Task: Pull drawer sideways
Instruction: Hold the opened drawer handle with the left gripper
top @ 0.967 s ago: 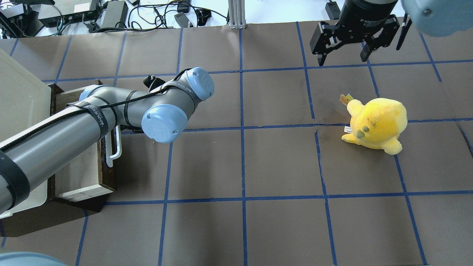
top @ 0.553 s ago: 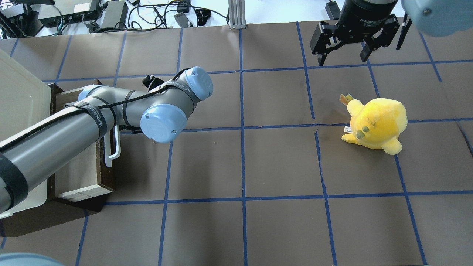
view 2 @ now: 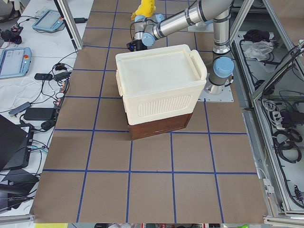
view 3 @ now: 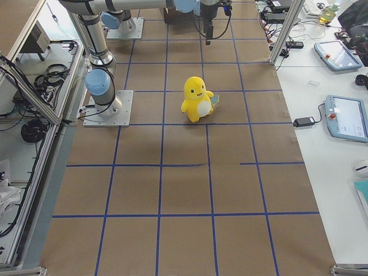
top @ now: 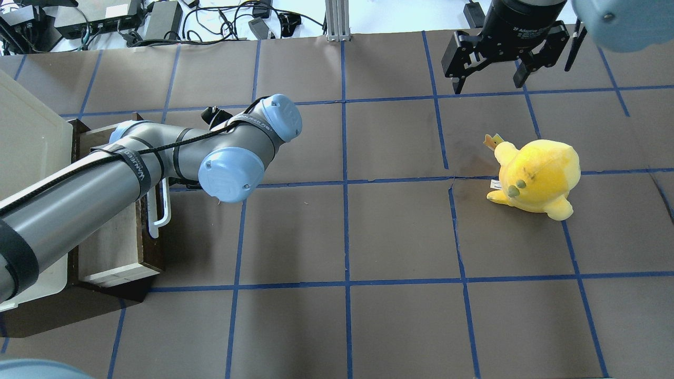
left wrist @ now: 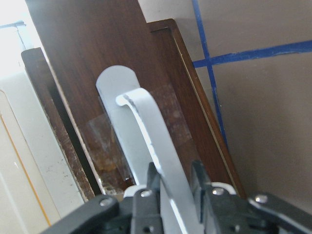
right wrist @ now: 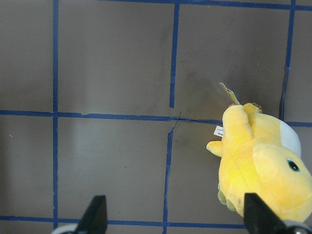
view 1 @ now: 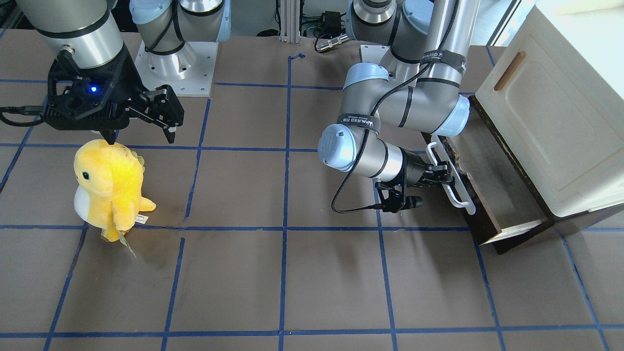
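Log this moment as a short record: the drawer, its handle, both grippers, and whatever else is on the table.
drawer: partly open, sticking out under the cream cabinet
handle: white bar on the dark front panel
left gripper: shut on the handle, one finger on each side
right gripper: open, holding nothing, above the table
plush toy: yellow, upright, apart from both grippers

1 yellow plush (top: 537, 176), perhaps a chick, stands upright.

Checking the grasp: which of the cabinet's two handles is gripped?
The long white bar handle on the drawer, pinched by the left gripper; the small brown handle on the cream door is free.
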